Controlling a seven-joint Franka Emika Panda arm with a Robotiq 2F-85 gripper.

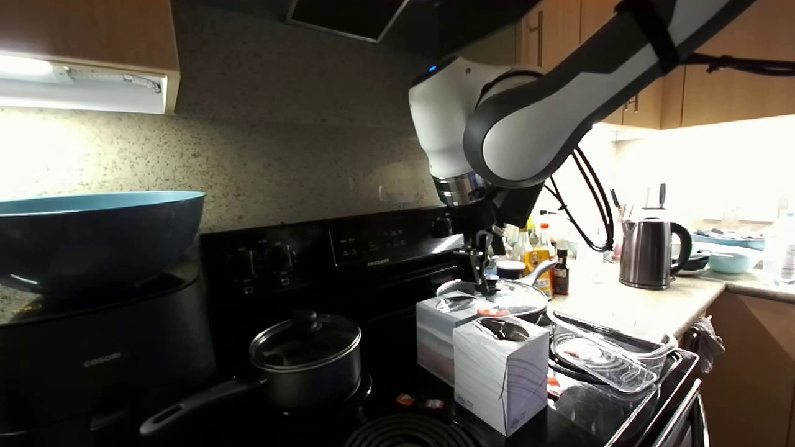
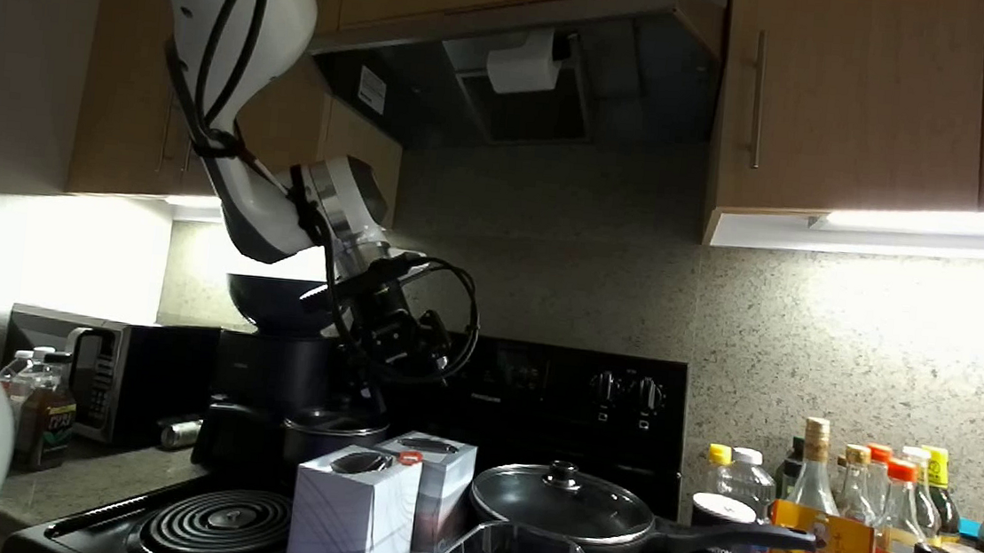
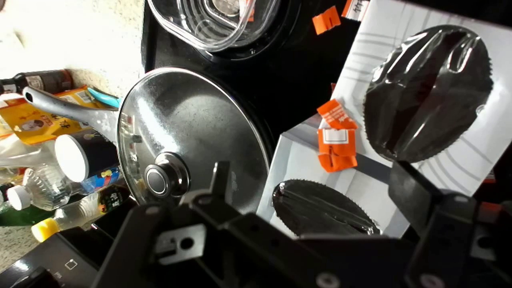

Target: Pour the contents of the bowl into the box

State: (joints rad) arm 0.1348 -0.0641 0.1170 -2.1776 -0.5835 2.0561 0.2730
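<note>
Two white boxes with oval dark film tops stand on the stove, a front box (image 1: pixel 500 379) and a rear box (image 1: pixel 438 341); both also show in the exterior view (image 2: pixel 355 514) (image 2: pixel 444 495). A clear see-through rounded rectangular container (image 1: pixel 612 366), the nearest match to the bowl, sits beside them; the wrist view shows it at the top (image 3: pixel 204 40). A bit of orange-red shows in it; loose contents are not clear. Small orange-red packets (image 3: pixel 337 146) lie on the boxes. My gripper (image 3: pixel 310 176) is open and empty, above the rear box, apart from the container.
A lidded frying pan (image 2: pixel 561 505) stands behind the container. A black lidded pot (image 1: pixel 307 366) and a big teal-blue bowl (image 1: pixel 99 242) on a black appliance stand to the side. Bottles (image 2: pixel 899 508) crowd the counter. The range hood (image 2: pixel 519 74) hangs overhead. More packets (image 1: pixel 405 399) lie on the stove.
</note>
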